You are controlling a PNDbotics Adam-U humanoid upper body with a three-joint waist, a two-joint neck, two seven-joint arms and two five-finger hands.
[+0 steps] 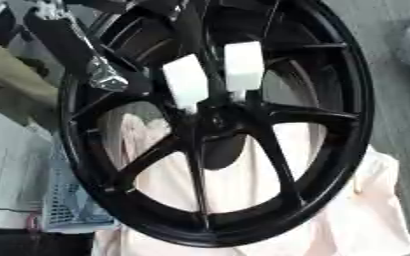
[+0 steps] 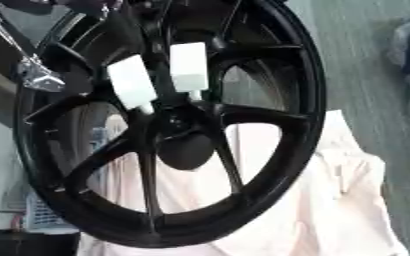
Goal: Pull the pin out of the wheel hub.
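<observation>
Two white pins (image 1: 243, 64) sticking from black wheel hub (image 1: 210, 119); hand (image 1: 103, 75) hovering upper left, fingers' state unclear. Advising straight pull along pin axis.

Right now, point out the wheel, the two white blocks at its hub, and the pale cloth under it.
wheel (image 1: 353, 125): left eye view, on the black rim's right side.
left white block (image 1: 186, 81): left eye view, its face.
right white block (image 1: 243, 65): left eye view, its face.
pale cloth (image 2: 331, 200): right eye view, bare fabric right of the rim.
</observation>
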